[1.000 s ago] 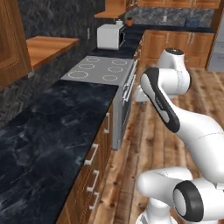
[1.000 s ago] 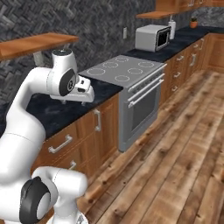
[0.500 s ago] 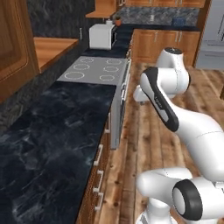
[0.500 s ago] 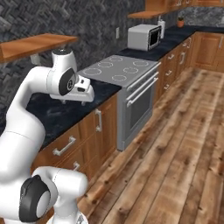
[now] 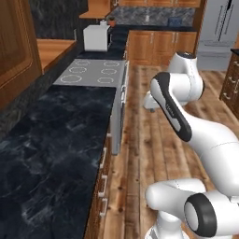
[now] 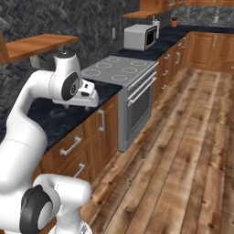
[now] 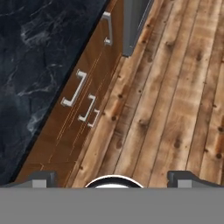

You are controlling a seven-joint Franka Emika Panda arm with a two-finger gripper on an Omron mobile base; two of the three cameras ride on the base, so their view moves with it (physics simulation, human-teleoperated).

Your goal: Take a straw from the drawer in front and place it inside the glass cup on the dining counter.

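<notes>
The arm [image 5: 186,116] is built from smooth, rounded, glossy white segments. Dark charcoal bands are seen where the segments meet, and a long dark stripe is drawn along the side of one link. Round white caps ringed in charcoal are set on the joints, one low on the base [image 6: 36,210] and one on the upper joint. The hand [image 6: 87,94] is a small white block with dark detailing. Two small dark fingers [image 7: 41,178] are seen in the hand view, set wide apart.

Steel stove [image 5: 95,73] — white microwave [image 6: 140,37] beyond it.
</notes>
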